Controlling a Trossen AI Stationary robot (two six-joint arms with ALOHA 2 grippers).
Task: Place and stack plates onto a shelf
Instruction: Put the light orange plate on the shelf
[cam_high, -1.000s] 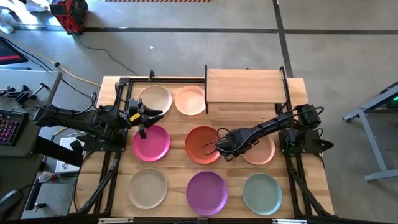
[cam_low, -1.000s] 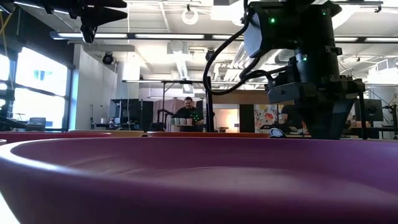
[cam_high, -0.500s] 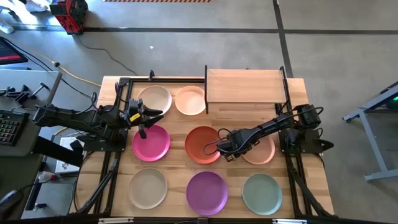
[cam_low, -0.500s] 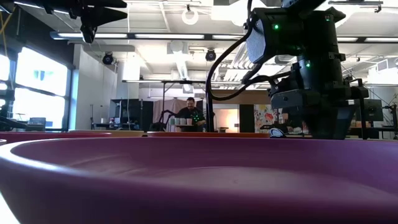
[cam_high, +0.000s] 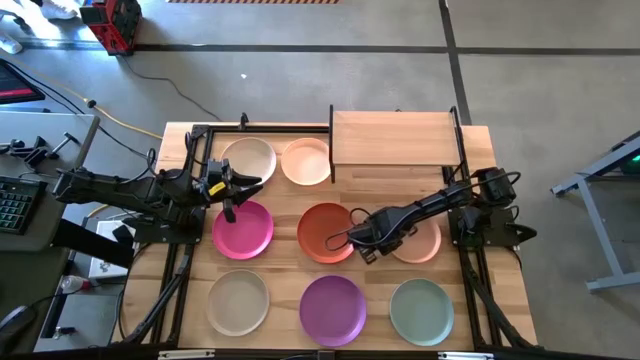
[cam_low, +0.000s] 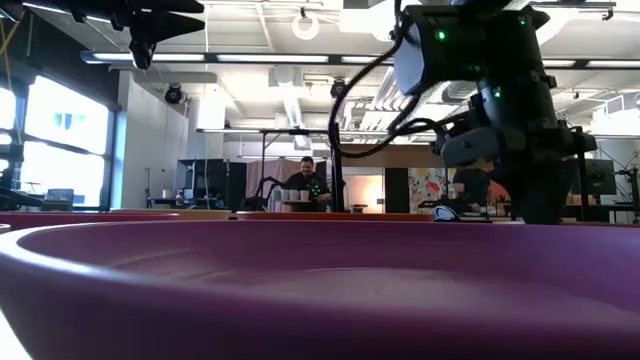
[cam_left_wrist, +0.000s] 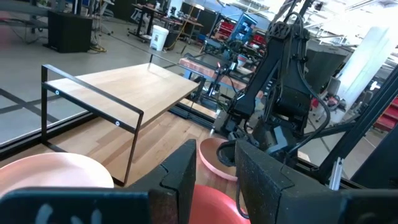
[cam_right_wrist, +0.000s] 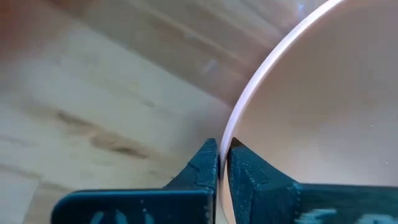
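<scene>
Eight plates lie flat on the slatted tabletop: cream (cam_high: 248, 160), peach (cam_high: 306, 161), magenta (cam_high: 243, 229), orange (cam_high: 327, 232), salmon (cam_high: 422, 243), beige (cam_high: 238, 301), purple (cam_high: 333, 308) and grey-green (cam_high: 421, 311). The shelf (cam_high: 393, 137) stands at the far right, its board bare. My right gripper (cam_right_wrist: 222, 152) is low at the salmon plate's left edge, beside the orange plate, and is shut on it. My left gripper (cam_left_wrist: 214, 180) hangs open above the magenta plate's far rim (cam_high: 232, 206) and touches nothing. My right gripper pinches the salmon plate's rim (cam_right_wrist: 231, 130) on the side toward the orange plate, with one finger inside the plate and one outside. The fingers point down, slanting in from the table's right. Whether the plate has left the table does not show.
The shelf's black posts (cam_high: 332, 145) stand close to the peach plate. Black rails (cam_high: 190, 170) run along both table sides by the arm bases. In the low view a person (cam_low: 309, 181) stands far off in the room beyond.
My right gripper has shut on the salmon plate's rim, staying at the same place between the orange and salmon plates. In the low view its lower end looks narrower than before. The plates lie where they were.
</scene>
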